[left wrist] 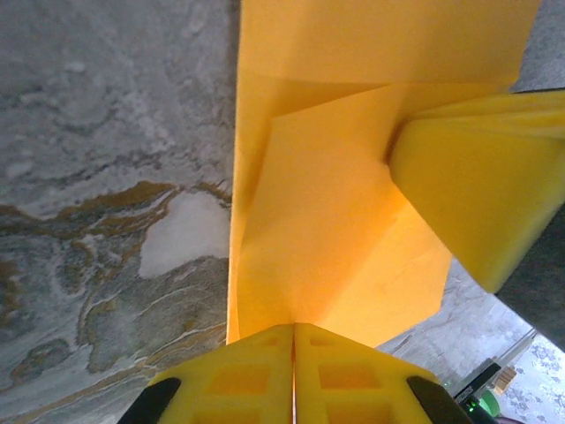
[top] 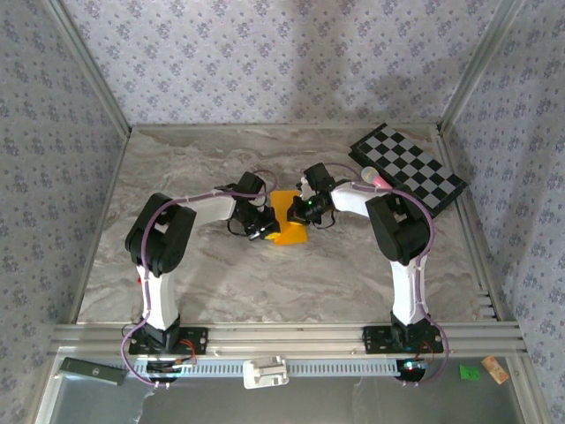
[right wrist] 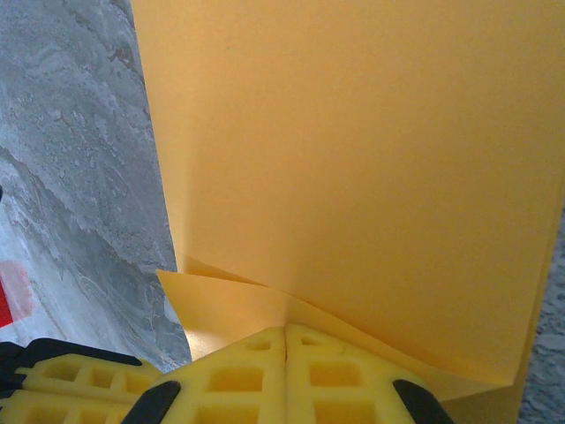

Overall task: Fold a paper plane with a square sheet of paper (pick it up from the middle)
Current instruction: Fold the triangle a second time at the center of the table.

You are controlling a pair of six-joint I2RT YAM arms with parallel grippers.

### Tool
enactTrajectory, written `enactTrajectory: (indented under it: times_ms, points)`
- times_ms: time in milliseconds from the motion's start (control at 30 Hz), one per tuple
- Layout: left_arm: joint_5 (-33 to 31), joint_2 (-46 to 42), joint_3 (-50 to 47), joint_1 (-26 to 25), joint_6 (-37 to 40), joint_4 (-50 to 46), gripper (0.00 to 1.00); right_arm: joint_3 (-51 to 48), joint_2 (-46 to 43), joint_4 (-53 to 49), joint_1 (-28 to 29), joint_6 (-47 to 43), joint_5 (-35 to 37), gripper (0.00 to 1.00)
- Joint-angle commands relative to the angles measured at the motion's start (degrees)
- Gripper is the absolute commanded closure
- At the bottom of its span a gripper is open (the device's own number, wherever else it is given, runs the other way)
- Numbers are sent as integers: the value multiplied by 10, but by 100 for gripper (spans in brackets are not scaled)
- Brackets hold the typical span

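The square sheet of paper [top: 287,217], orange-yellow and partly folded, is held between both grippers at the middle of the table. In the left wrist view the paper [left wrist: 335,230] shows overlapping flaps and a slanted crease. My left gripper [left wrist: 294,327] is shut on its near edge, with its jaws pressed together. One yellow finger of the right gripper [left wrist: 477,194] pinches the paper from the right. In the right wrist view a broad flat panel of the paper [right wrist: 353,159] rises ahead, and my right gripper [right wrist: 285,329] is shut on a lower folded layer. From above, the left gripper [top: 262,228] and the right gripper [top: 302,210] flank the paper.
A black-and-white checkered board [top: 408,168] lies at the back right, with a pink-tipped stick [top: 375,179] at its near-left edge. A bit of red [right wrist: 9,291] shows at the left edge of the right wrist view. Patterned walls enclose the marbled table [top: 221,274].
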Motion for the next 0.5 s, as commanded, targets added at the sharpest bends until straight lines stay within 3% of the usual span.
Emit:
enactTrajectory:
  times_ms: [0, 467]
  points:
    - [-5, -4, -6, -5, 10, -12, 93, -21, 51, -83, -2, -13, 66, 96]
    - [-45, -11, -34, -13, 56, -73, 100, -17, 55, -89, -3, -15, 69, 97]
